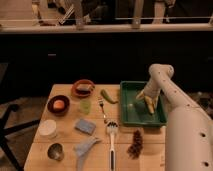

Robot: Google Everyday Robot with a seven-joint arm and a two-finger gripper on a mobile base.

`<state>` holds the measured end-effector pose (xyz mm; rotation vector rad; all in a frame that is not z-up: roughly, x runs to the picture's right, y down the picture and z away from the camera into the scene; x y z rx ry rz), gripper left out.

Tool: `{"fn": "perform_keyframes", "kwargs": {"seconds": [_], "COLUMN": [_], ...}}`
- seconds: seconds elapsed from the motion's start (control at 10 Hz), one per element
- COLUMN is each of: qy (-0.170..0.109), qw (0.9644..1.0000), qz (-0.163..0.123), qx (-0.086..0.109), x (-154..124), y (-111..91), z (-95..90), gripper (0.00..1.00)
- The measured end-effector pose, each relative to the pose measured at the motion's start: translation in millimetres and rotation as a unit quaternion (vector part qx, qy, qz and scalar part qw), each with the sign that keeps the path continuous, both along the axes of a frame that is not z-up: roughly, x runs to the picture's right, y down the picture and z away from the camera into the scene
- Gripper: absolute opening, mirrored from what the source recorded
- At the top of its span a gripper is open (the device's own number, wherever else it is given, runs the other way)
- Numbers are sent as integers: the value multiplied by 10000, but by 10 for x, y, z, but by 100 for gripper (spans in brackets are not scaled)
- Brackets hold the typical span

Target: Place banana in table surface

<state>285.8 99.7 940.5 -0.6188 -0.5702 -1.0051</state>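
Observation:
The banana point(150, 104), small and pale yellow, lies lengthwise, front to back, in the right half of the green tray point(129, 119). My gripper point(146, 96) reaches down from the white arm point(162, 77) into the tray and is right at the banana's top, touching or almost touching it. The light wooden table surface point(67, 119) stretches to the left of the tray and in front of it.
A green pepper point(107, 96) and a fork point(102, 109) lie just left of the tray. A brush point(111, 137) and a pine cone point(135, 144) lie in front. Further left are two bowls point(59, 104), a green cup point(85, 106), a blue sponge point(85, 126), a white cup point(48, 128) and a metal cup point(55, 151).

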Motion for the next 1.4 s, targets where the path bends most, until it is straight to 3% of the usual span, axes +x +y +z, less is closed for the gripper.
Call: {"fn": "perform_keyframes", "kwargs": {"seconds": [0.6, 0.9, 1.4], "qy": [16, 46, 71], "qw": [9999, 9997, 9995], "qz": [107, 64, -11], "qx": [-124, -220, -294], "x": [121, 114, 86], "y": [16, 60, 86], "z": [41, 90, 83], "gripper": [80, 56, 4]}}
